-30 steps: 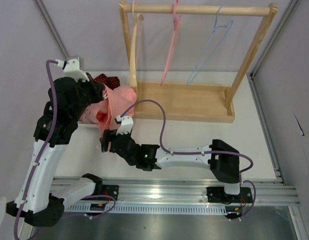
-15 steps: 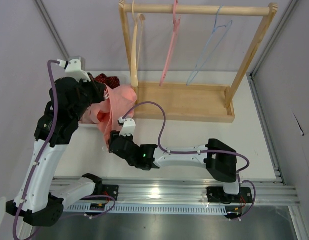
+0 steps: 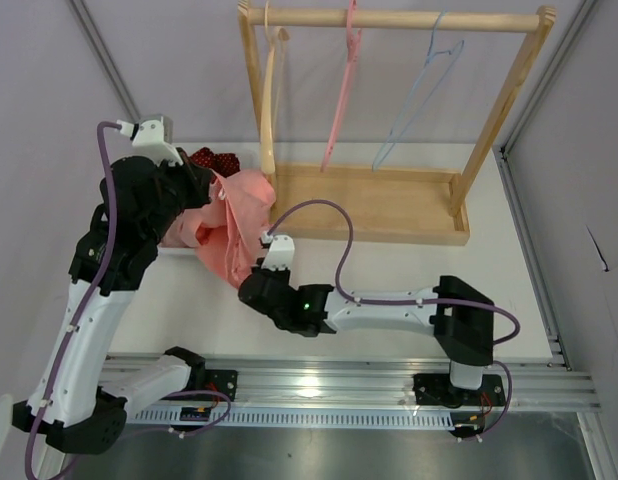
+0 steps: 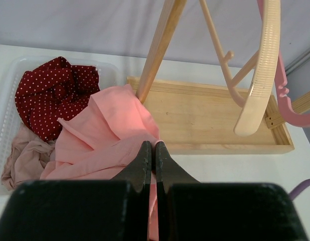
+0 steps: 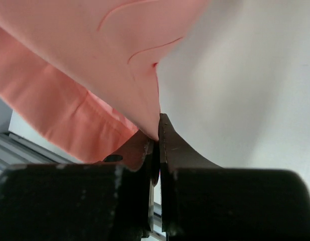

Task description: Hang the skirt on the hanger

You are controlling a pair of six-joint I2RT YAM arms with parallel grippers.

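Skirt [image 3: 239, 215] gripped by both arms at the left of the table [image 3: 389, 270].

The left gripper [image 4: 152, 149] is clamped tight on a fold of the salmon-pink fabric. The fabric spreads from a clear bin [image 4: 3, 150], which holds a red dotted cloth [image 4: 52, 93] and a dull mauve cloth [image 4: 22, 155], toward the left post of the wooden rack [image 3: 389, 19]. The right gripper [image 5: 156, 131] is closed on the skirt's lower edge, with the white tabletop behind it. The pale blue hanger [image 3: 414, 95] hangs on the rack, right of a pink hanger [image 3: 341, 90] and well apart from the skirt. A thick wooden hanger [image 3: 268, 110] hangs nearest the skirt.
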